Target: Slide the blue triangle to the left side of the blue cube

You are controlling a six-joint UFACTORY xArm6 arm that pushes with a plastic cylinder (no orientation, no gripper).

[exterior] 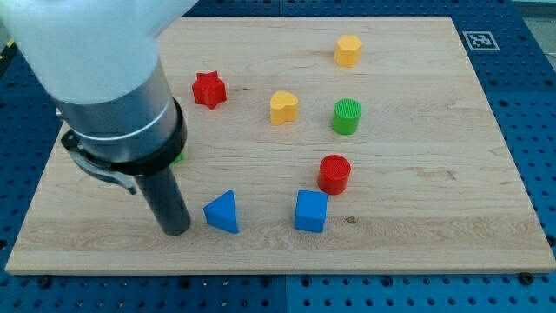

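Observation:
The blue triangle (222,212) lies near the view's bottom, left of centre. The blue cube (310,210) sits to its right, with a gap of nearly two blocks' width between them. My tip (176,230) rests on the board just to the left of the blue triangle, close to it but with a small gap. The rod rises up and left into the large grey and white arm body, which hides the board's top left part.
A red cylinder (334,174) stands just above and right of the blue cube. A green cylinder (347,116), a yellow heart (283,107), a red star (208,89) and a yellow hexagon (347,50) lie further up. A green block (178,157) peeks from behind the arm.

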